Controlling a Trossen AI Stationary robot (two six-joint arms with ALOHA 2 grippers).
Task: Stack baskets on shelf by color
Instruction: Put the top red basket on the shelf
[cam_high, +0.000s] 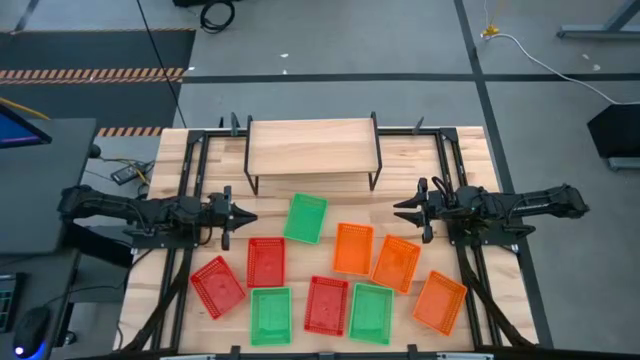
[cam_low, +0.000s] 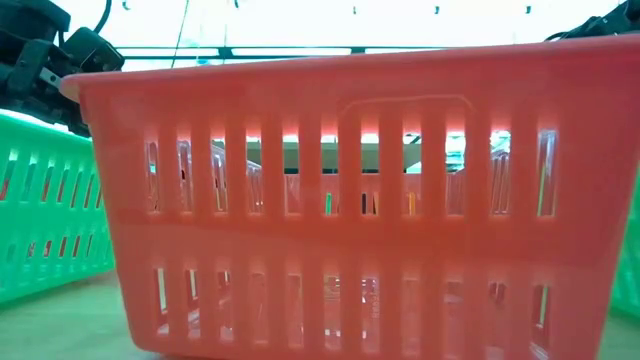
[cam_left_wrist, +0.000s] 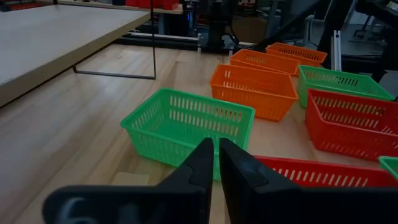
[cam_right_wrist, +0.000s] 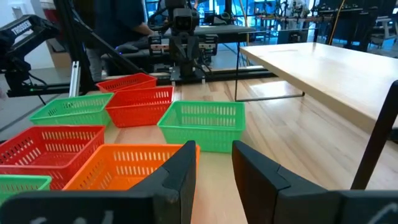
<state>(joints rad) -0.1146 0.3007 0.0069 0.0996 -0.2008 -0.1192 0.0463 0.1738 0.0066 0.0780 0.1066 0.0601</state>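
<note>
Nine mesh baskets stand on their bottoms on the slatted table, scattered across its near half. Three are red (cam_high: 265, 262), (cam_high: 217, 286), (cam_high: 326, 305), three green (cam_high: 305, 218), (cam_high: 270, 315), (cam_high: 370, 312) and three orange (cam_high: 352, 249), (cam_high: 396, 263), (cam_high: 439, 302). The shelf (cam_high: 310, 148) stands at the far middle with its light wooden top bare. My left gripper (cam_high: 250, 217) hovers shut, left of the far green basket (cam_left_wrist: 186, 127). My right gripper (cam_high: 402, 210) hovers open, right of that basket (cam_right_wrist: 202, 124) and above the orange ones (cam_right_wrist: 121, 165).
Black frame rails (cam_high: 190, 180) run along the table's left and right sides and behind the shelf. In the low view a red basket (cam_low: 340, 200) fills the picture, with a green basket (cam_low: 40, 200) to its left. Bare wood (cam_high: 330, 195) lies between the shelf and the baskets.
</note>
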